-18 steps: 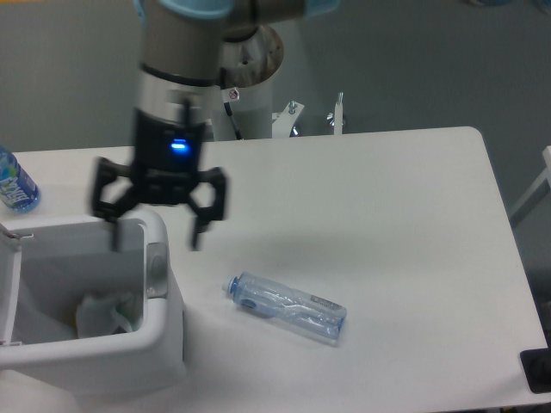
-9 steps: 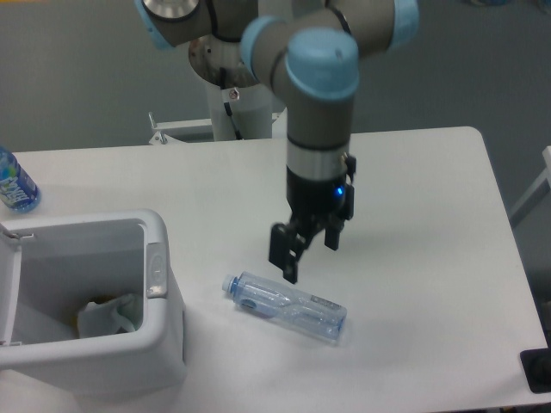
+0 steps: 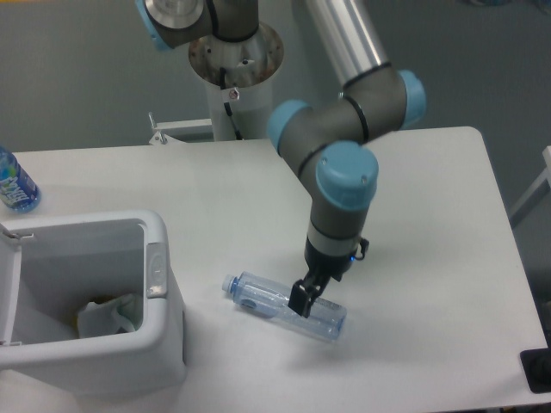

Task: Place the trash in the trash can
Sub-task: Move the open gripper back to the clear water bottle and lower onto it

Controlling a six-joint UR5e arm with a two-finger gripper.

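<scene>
1. At the far left edge of the frame, a small upright bottle with a bright blue label (image 3: 15, 182) stands on the white table (image 3: 413, 215), partly cut off by the frame edge.
2. In the lower left, a white rectangular plastic trash can with rounded corners and a thick rim (image 3: 168, 331) sits on the table. A grey latch (image 3: 156, 268) is fixed on its right wall, near the rim.
3. Inside the trash can, a crumpled white paper-like wrapper with a green tinge (image 3: 105, 315) lies on the bottom, toward the right side.
4. Just right of the trash can, in the lower centre, a clear, slightly crushed plastic water bottle with a pale blue label (image 3: 263, 298) lies on its side on the table. Its capped end points toward the can; its base points toward the lower right.
5. The grey and pale blue robot arm (image 3: 346, 172) reaches down from the top centre. Its black two-finger gripper (image 3: 308, 298) is still above the middle of the bottle, one dark finger showing in front of the bottle body. The fingers are open and not pressed onto the bottle.
</scene>
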